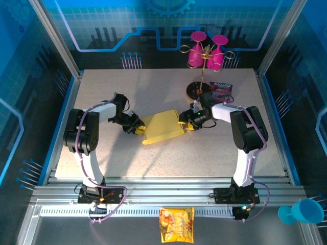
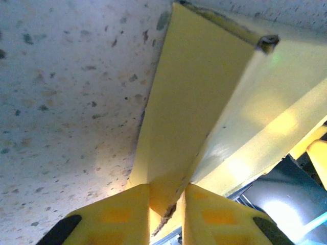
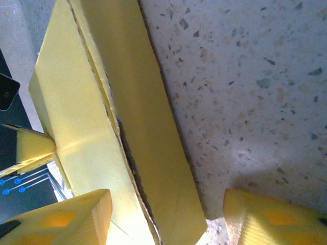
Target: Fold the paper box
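the table (image 1: 102, 153) is a pale speckled surface, closed in by blue patterned walls (image 1: 30, 61), with a metal frame (image 1: 163, 196) along the near edge. at the back right there is a thin stand (image 1: 203, 71) that carries pink cups (image 1: 196, 51), and a purple packet (image 1: 223, 91) lies just beside its base. a printed snack bag (image 1: 177, 224) lies in front of the frame, and a blue cup (image 1: 302, 211) is at the near right corner, off the table.

the paper box (image 1: 162, 127) lies in the middle of the table, between the two arms, yellow side up and turned a little against the table edges. the left gripper (image 2: 167, 212) is at the left end of the box; its fingers (image 2: 120, 214) are pressed together on a thin yellow flap of the box, which runs up between them. the right gripper (image 1: 185, 122) is at the right end of the box. in the right wrist view its two fingers are well apart, and a long edge of the box runs between them, closer to one finger; i cannot tell if that finger touches the cardboard.
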